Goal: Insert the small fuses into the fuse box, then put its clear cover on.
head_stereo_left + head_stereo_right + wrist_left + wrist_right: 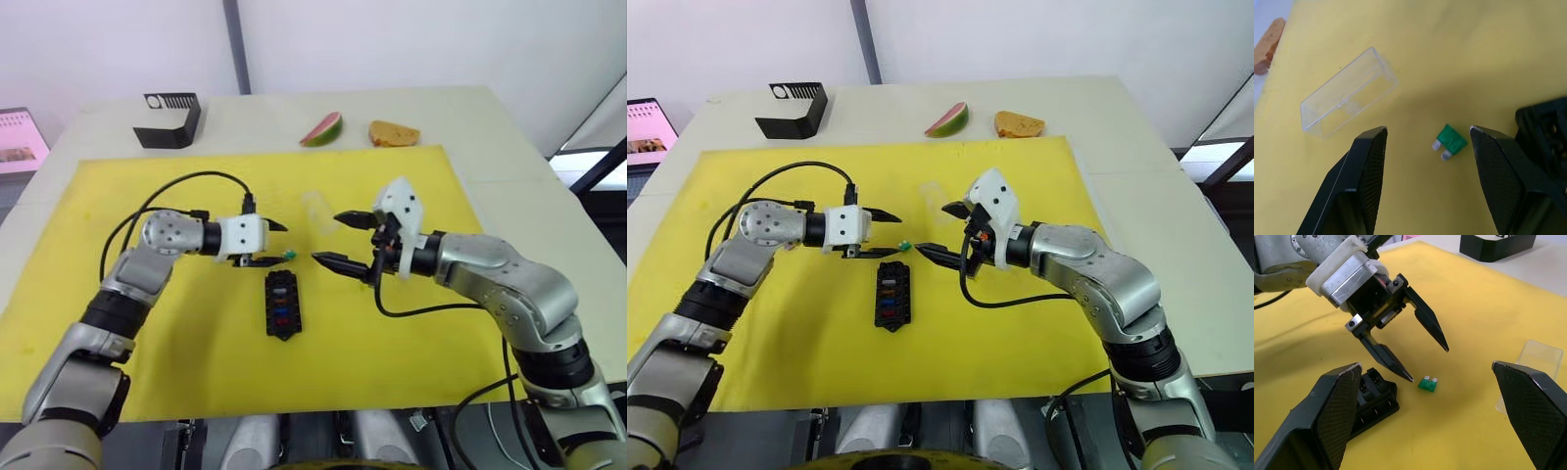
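A green fuse (1451,140) lies flat on the yellow mat, just off the fuse box's far end. The black fuse box (283,304) lies lengthwise on the mat with several coloured fuses in its slots. The clear cover (1347,93) lies empty on the mat beyond the green fuse. My left gripper (1427,129) is open, its fingers (1369,166) straddling the green fuse just above the mat, touching nothing. My right gripper (327,237) is open too, facing the left one from the other side of the fuse and holding nothing.
The yellow mat (118,196) covers most of the table. A black bracket with white stripes (168,119), a watermelon slice (322,128) and a piece of bread (393,133) lie beyond its far edge. A screen (20,137) stands at the far left.
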Motion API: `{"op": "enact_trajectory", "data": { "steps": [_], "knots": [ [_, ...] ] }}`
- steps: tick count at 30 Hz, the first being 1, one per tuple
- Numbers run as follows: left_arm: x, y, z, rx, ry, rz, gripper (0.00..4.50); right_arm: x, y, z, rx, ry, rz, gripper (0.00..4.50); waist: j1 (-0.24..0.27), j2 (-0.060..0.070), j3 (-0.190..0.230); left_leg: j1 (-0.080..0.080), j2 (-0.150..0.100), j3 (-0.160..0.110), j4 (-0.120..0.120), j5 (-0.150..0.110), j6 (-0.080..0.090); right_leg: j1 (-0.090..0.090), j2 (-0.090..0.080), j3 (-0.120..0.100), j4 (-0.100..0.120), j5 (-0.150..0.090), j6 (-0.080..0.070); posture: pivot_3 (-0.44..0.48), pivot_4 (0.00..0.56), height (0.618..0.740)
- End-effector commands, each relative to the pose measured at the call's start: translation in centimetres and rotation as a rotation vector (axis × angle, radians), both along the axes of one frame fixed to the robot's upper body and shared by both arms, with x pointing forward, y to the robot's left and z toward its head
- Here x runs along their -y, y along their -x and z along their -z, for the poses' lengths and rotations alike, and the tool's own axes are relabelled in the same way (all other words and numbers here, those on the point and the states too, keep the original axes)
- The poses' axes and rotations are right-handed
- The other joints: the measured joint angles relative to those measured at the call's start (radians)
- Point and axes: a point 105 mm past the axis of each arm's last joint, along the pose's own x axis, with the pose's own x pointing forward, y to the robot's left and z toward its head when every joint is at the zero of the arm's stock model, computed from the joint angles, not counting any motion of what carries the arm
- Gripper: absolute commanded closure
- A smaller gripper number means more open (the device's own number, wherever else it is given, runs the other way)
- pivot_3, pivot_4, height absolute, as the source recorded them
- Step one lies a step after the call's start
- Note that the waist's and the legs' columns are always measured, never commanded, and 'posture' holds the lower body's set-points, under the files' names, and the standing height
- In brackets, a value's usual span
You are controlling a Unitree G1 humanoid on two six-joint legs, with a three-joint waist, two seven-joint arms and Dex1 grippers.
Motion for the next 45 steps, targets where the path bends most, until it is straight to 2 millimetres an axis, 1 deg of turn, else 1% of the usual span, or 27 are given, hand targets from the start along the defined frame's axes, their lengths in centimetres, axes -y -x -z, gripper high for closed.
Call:
{"op": "enact_trajectory", "data": {
  "steps": [1,5,17,26,33,45],
  "knots": [
    [-0.8,-0.1,-0.7,0.08,-0.057,0.051,1.68,0.0,0.3,-1.3,0.052,-0.031,-0.002,0.0,0.0,0.0,0.0,0.0,0.0,0.0,0.0,0.0,0.0,0.0,0.0,0.0,0.0,0.0,0.0,0.0,0.15,0.74],
    [-0.7,-0.1,-0.4,0.112,-0.082,0.088,1.68,0.1,0.3,-1.3,0.051,-0.037,0.003,0.0,0.001,0.0,0.0,0.0,0.0,0.0,0.0,0.0,0.0,0.0,0.0,0.0,0.0,0.0,0.0,0.0,0.15,0.74],
    [1.1,-0.3,0.2,0.167,-0.083,0.125,1.68,0.3,0.3,-1.4,0.053,-0.036,0.011,0.0,-0.001,0.0,0.0,0.0,0.0,0.0,0.0,0.0,0.0,0.0,0.001,0.0,0.001,0.0,0.0,0.0,0.15,0.74],
    [0.9,-0.7,0.4,0.199,-0.126,0.127,1.68,0.8,0.4,-0.9,0.053,0.002,0.014,0.0,0.0,0.0,0.0,0.0,0.0,0.0,0.001,0.0,0.0,0.0,0.001,0.0,0.001,0.0,0.0,0.0,0.15,0.74],
    [1.2,-1.0,0.4,0.221,-0.123,0.124,1.68,0.9,0.3,-0.8,0.05,-0.003,0.02,0.0,0.001,0.0,0.0,0.0,0.0,0.0,0.001,0.0,0.0,0.0,0.001,0.0,0.002,0.0,0.0,0.0,0.15,0.74],
    [1.2,-0.9,0.7,0.215,-0.12,0.125,1.68,1.1,0.3,-0.7,0.047,0.003,0.022,0.0,0.0,0.0,0.0,0.001,0.0,0.0,0.001,0.0,0.0,0.0,0.001,0.0,0.002,0.0,0.0,0.0,0.15,0.74]
  ]
}}
